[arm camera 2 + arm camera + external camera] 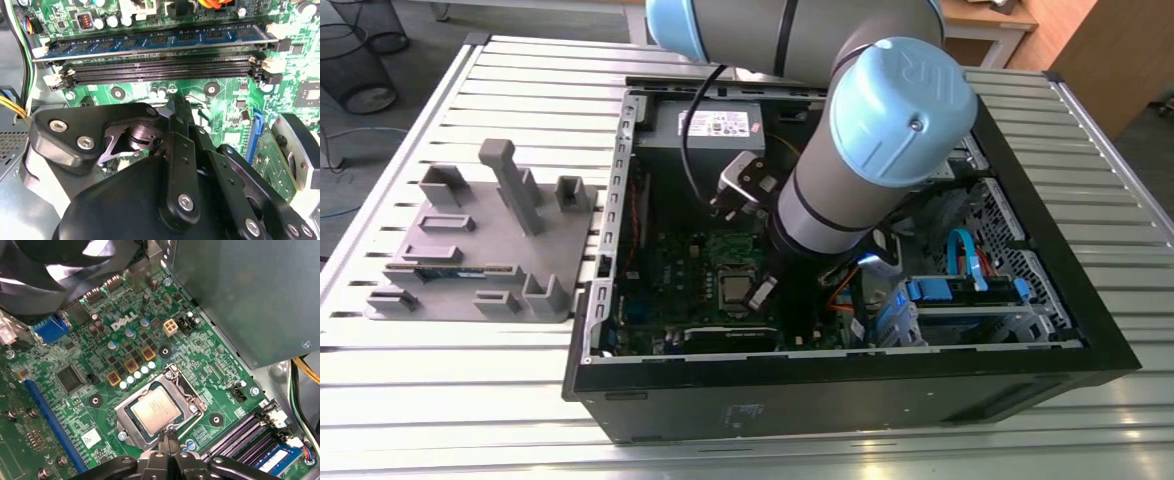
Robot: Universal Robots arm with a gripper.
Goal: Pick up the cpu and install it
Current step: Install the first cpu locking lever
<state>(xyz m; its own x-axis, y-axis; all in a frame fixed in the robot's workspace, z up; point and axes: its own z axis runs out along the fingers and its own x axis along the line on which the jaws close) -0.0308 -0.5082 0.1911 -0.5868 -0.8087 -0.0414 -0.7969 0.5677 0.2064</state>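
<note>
cpu [156, 410] lies in its socket [126, 416] inside the computer case [854, 400], end effector [168, 438] pinched together empty just beside it.

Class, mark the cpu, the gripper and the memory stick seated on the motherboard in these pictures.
cpu [156, 410], first wrist view, middle of its silver top.
gripper [168, 436], first wrist view, between its fingertips.
memory stick [165, 39], second wrist view, middle of its blue board.
</note>
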